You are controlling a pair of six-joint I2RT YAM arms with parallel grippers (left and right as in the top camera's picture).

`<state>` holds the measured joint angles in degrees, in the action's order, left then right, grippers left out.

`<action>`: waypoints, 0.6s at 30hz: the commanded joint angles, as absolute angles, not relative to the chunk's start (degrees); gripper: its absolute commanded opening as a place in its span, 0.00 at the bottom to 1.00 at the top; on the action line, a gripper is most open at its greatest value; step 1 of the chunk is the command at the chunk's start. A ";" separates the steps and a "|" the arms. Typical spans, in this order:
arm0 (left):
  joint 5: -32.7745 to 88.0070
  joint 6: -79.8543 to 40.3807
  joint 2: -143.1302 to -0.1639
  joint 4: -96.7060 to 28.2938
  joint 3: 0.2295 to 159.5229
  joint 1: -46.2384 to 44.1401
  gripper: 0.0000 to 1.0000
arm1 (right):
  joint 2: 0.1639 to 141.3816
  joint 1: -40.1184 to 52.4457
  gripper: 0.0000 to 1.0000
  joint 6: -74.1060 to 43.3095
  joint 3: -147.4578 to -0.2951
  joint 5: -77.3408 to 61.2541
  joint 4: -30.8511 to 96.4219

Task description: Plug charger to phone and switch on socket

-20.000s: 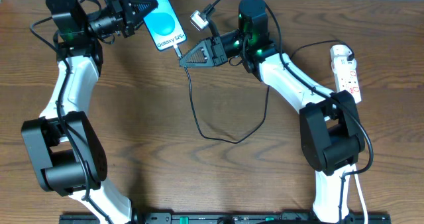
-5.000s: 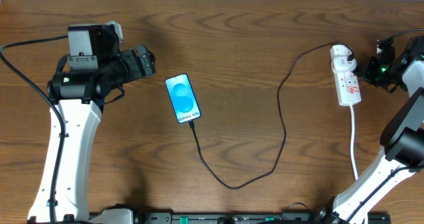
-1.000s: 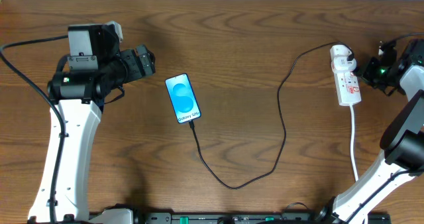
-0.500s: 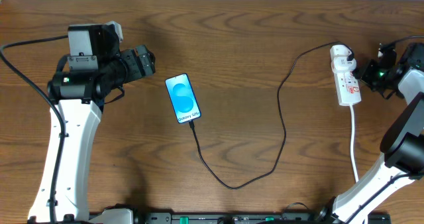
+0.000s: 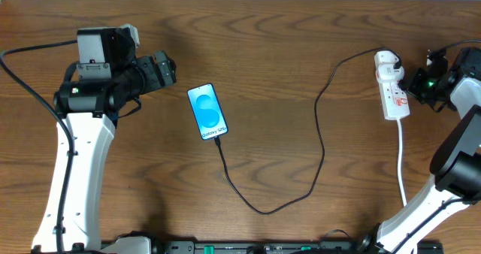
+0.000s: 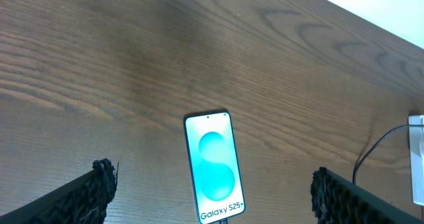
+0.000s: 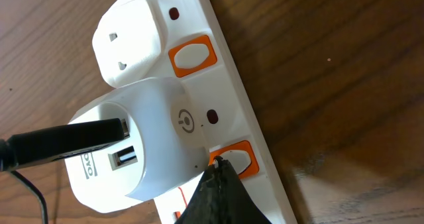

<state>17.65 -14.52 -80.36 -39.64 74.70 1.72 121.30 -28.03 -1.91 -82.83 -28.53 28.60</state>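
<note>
On the table, "Galaxy S25" phone; left gripper spread, right gripper pressed together at socket switch.

The phone showed bright blue, the socket white with orange switches, the charger white, the table brown-grained.

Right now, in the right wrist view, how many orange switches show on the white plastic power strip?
2. One orange switch beside the upper white plug; the other beside the white charger adapter, at the right gripper's tip. More may be hidden farther along.
</note>
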 commanded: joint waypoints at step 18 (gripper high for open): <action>17.04 -13.56 -80.31 -39.68 75.18 1.69 0.95 | 122.61 -24.99 0.01 -7.22 -80.84 -33.32 22.17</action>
